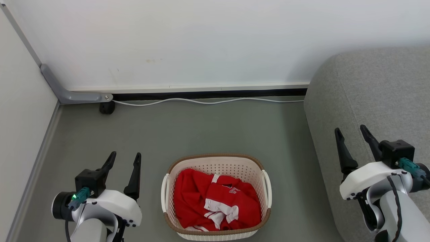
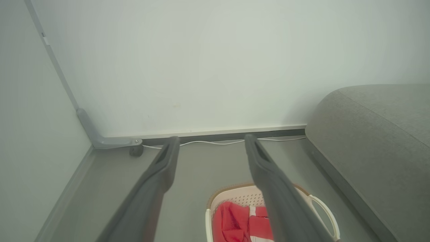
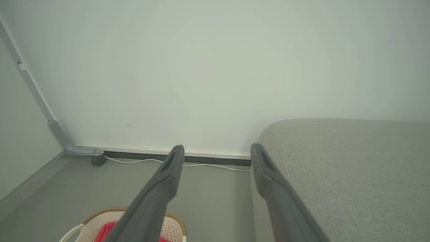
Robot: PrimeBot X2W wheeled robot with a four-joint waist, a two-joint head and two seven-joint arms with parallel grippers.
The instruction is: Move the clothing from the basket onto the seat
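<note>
red shirt (image 1: 215,201), white-trimmed, is lying crumpled inside basket (image 1: 215,160) | left end effector (image 1: 126,154) is hanging released left of basket | right end effector (image 1: 349,128) is hanging released right of basket

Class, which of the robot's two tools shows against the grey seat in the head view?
The right tool: it overlaps the grey seat, while the left tool shows against the floor, left of the basket.

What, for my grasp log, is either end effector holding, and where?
Nothing held: left end effector and right end effector open, empty; the clothing lies in the basket.
</note>
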